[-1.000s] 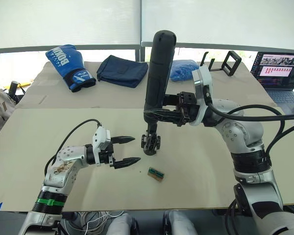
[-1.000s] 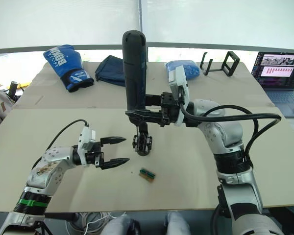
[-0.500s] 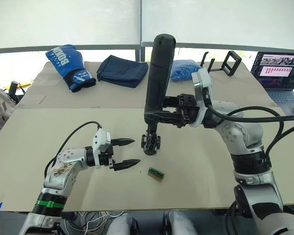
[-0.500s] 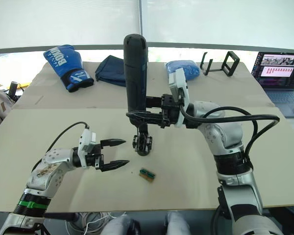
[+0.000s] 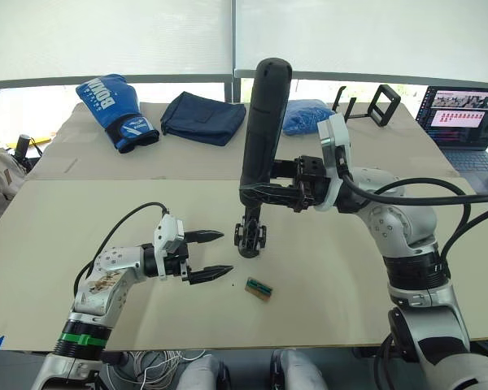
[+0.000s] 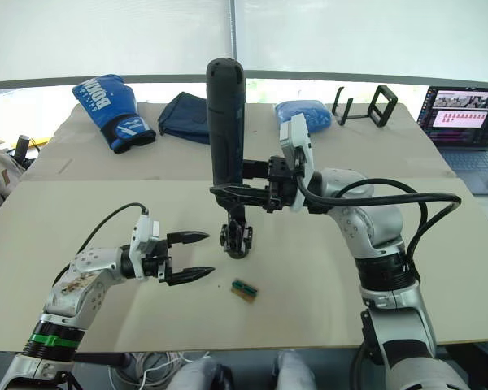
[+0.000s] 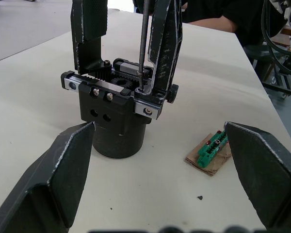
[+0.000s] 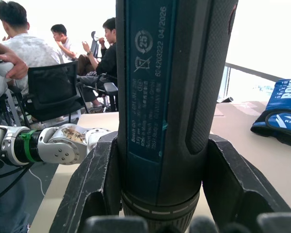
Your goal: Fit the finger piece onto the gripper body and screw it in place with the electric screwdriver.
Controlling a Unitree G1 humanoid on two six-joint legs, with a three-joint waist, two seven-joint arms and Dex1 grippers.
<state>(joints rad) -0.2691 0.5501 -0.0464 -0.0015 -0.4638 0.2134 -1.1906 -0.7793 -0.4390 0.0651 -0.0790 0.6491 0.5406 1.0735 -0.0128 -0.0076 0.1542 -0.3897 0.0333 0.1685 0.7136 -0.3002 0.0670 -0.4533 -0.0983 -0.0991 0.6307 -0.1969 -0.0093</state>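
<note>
While the right gripper [image 5: 270, 192] clenches the electric screwdriver [image 5: 260, 134] near its lower end, the tool stands almost upright, bit down. In the left wrist view the thin metal bit [image 7: 143, 43] descends between two upright black fingers to a screw point on top of the gripper body [image 7: 117, 114], directly beneath the tool. The finger piece [image 7: 166, 46] appears already seated there, so fitting looks done and fastening is the step in hand; whether the screw is fully driven cannot be judged. Beside the body, on the table [image 5: 325, 284], lies a small green-and-brown block [image 5: 259, 288]. Farther out, the left gripper [image 5: 214, 254] hovers with fingers spread, holding nothing, facing the body without touching it.
</note>
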